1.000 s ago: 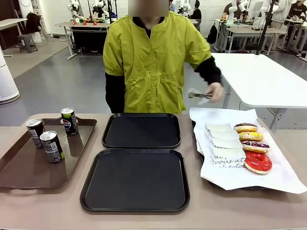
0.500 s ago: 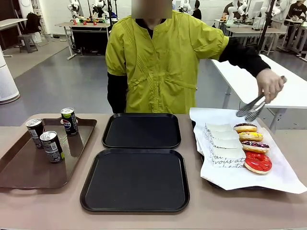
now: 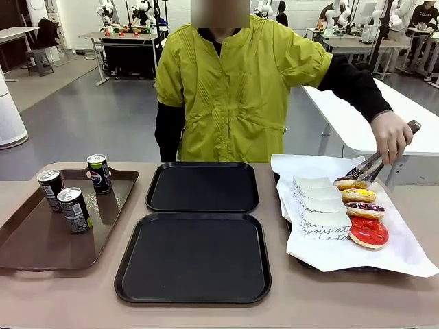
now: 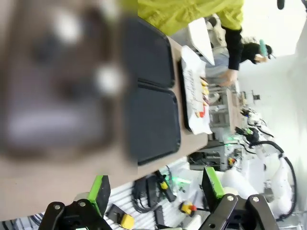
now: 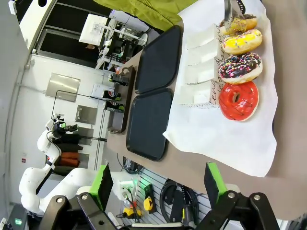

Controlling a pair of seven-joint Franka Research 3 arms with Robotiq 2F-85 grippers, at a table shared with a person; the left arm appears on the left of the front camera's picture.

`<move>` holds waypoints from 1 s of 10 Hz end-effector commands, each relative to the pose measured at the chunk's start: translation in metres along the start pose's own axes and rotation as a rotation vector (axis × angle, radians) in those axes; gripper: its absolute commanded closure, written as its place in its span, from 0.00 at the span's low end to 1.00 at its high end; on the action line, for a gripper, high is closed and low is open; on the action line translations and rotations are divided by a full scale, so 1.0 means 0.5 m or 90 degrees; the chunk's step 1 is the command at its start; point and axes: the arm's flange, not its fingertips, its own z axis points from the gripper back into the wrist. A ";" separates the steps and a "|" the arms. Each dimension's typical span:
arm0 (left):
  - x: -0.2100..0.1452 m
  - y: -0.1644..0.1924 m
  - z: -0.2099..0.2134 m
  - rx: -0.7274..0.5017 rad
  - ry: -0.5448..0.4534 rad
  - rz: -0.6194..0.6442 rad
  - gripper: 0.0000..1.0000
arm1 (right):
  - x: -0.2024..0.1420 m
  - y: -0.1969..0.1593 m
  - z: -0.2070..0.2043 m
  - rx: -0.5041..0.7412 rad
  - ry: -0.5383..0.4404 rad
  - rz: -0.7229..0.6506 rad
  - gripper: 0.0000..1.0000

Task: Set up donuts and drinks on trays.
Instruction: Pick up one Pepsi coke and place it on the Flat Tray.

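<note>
While the person's hand (image 3: pixel 391 133) sets metal tongs (image 3: pixel 365 169) to the farthest of the donuts (image 3: pixel 369 232) on the white paper (image 3: pixel 405 257) at the right, the two black trays (image 3: pixel 199 257) in the middle lie bare and the drinks (image 3: pixel 74 208) stand on the brown tray (image 3: pixel 27 247). The left gripper (image 4: pixel 156 188) and the right gripper (image 5: pixel 157 178) both hang wide open, holding nothing. I'd worry the glazed ring slips from the tongs mid-carry, or an arm reaching in meets that hand.
</note>
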 end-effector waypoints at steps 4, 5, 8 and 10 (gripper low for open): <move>0.124 -0.136 -0.109 0.368 0.080 -0.063 0.00 | 0.001 -0.002 0.002 -0.001 -0.004 0.001 0.00; 0.130 -0.154 -0.153 0.420 0.100 -0.074 0.00 | 0.001 -0.002 0.002 -0.001 -0.004 0.001 0.00; 0.150 -0.191 -0.305 0.498 0.157 -0.066 0.00 | 0.001 -0.002 0.002 -0.001 -0.004 0.001 0.00; 0.134 -0.206 -0.372 0.522 0.169 -0.071 0.00 | 0.001 -0.002 0.002 -0.001 -0.004 0.001 0.00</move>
